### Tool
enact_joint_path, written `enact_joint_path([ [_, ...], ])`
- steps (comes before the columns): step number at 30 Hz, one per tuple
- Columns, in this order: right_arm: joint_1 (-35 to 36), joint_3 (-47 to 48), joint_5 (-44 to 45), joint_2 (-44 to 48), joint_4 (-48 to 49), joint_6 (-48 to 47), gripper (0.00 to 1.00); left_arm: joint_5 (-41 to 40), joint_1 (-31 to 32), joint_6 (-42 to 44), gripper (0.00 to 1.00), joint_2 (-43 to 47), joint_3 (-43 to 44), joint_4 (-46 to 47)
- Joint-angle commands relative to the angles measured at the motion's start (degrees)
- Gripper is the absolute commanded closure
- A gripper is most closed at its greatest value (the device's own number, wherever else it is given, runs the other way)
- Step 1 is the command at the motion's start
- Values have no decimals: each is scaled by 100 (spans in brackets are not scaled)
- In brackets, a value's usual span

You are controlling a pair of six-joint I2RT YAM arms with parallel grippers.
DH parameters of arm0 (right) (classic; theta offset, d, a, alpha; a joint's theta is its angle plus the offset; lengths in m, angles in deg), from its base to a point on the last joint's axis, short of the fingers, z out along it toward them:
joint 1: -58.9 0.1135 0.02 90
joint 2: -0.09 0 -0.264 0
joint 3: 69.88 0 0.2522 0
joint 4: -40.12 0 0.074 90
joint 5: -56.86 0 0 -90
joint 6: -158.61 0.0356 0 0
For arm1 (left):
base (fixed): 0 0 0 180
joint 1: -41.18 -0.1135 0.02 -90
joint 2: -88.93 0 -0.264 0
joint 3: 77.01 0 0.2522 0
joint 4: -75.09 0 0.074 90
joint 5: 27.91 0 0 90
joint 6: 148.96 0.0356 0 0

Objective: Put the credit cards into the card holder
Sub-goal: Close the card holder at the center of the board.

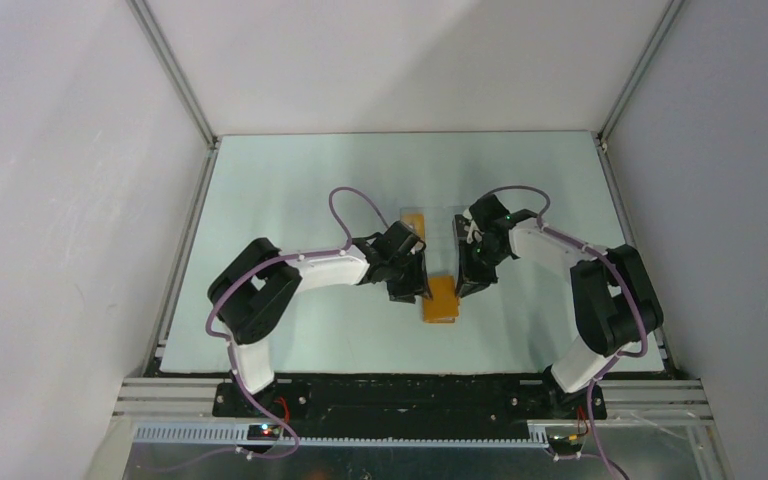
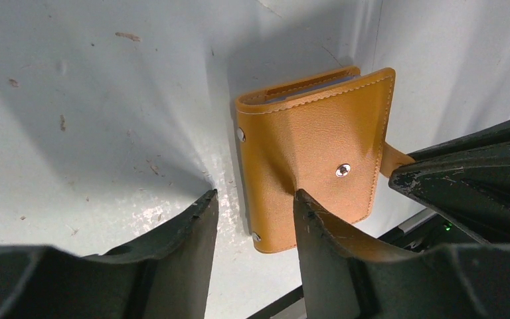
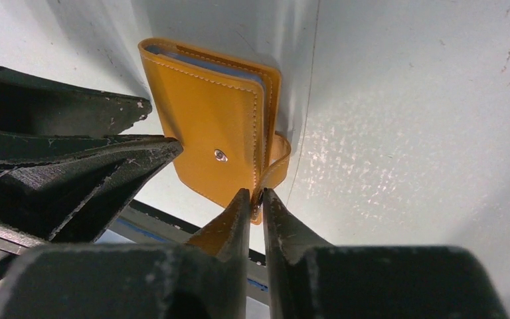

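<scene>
Apparently fastening card holder (image 3: 206,113): strap (image 3: 277,159) pinched in near-shut right jaws, half-open left jaws pressing it down. Next: strap onto stud (image 3: 220,155).

**Layout at mid-table**

At the centre of the top view, on the pale flat table (image 1: 290,200): a small orange-tan leather-like folding card holder (image 1: 441,300). Just left of it in frame, one finger on its cover, the black two-finger left gripper (image 1: 410,290). Just right of it, at its strap, the black two-finger right gripper (image 1: 472,283). Tucked inside the fold, a thin light blue card (image 3: 202,63). Higher in frame, behind the left gripper, a clear plastic rectangle with an orange left end.
</scene>
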Motion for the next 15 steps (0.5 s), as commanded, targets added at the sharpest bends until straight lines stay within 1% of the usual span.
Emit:
enact_joint_path([
  [1,120,226,176,-65,-108,17,88,-98,33,196,48,-152,125,-84],
  [4,145,261,159,-99,-123,29,96,-107,35,202,49,-189,133,-86],
  [5,136,284,152,-106,-126,31,100,-108,29,208,49,-194,137,-82],
  [10,135,345,164,-100,-166,20,100,-132,27,216,50,-224,134,-78],
  [15,143,434,-89,-127,-95,62,100,-199,32,226,52,-229,140,-124],
])
